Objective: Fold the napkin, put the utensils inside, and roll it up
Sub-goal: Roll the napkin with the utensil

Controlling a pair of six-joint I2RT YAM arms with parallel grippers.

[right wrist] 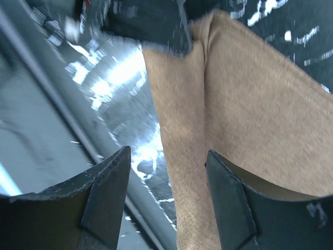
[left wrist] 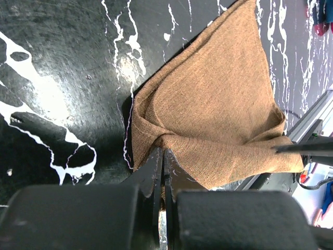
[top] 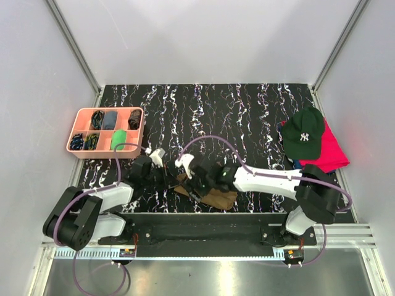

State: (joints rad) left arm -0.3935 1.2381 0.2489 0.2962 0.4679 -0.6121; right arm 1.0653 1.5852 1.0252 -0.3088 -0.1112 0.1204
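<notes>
Our left gripper [left wrist: 162, 156] is clamped shut on a bunched corner of the napkin [left wrist: 218, 104]. The cloth is pinched right at the fingertips and fans away from them in a rough triangle with a doubled edge. Our right gripper [right wrist: 167, 156] stands open and holds nothing. Its fingers straddle a long edge of the napkin, which runs just beyond them, and we cannot tell whether either pad touches the cloth.

We judge that we are in the folding step: the napkin is partly doubled over but creased and uneven, not yet a tidy fold. Next we would need the right jaws to close on the free edge as the left lets go of its corner, then lay the layer flat.

From above, the napkin lies by the near edge of the bench [top: 247, 111], about midway along it, under both wrists. We see no utensils in any view, so placing them looks some way off.
</notes>
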